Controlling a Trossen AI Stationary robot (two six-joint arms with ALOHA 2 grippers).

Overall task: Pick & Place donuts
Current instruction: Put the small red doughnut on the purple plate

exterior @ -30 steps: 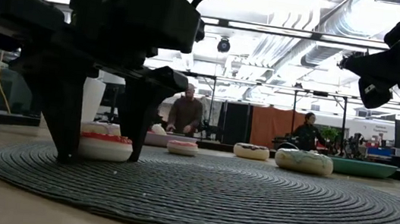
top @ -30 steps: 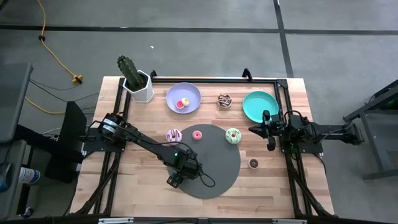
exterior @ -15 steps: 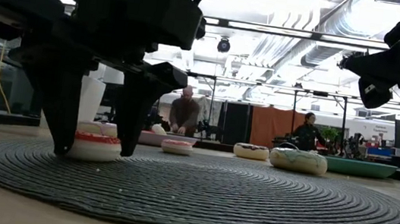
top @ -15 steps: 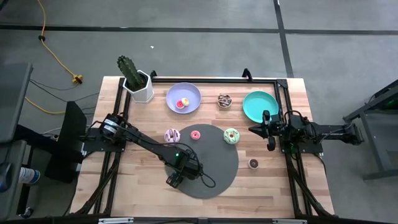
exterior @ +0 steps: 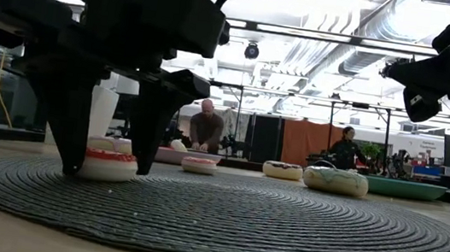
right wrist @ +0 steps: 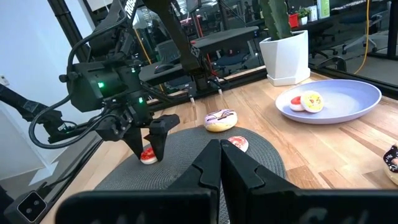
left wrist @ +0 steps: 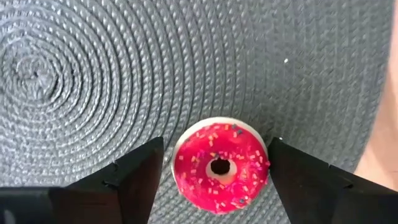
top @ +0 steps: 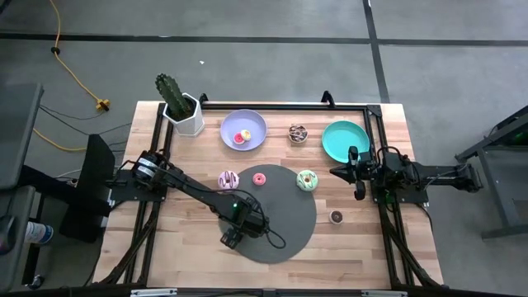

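The left hand (left wrist: pixel 214 180) is down on the grey mat (top: pixel 285 210) near its 8 o'clock edge, fingers spread either side of a red donut (left wrist: pixel 221 167) lying flat there, not pinching it. The right hand (top: pixel 358 188) is clenched, empty, above the counter (top: pixel 363 239) at 3 o'clock, below the teal plate (top: pixel 342 136).
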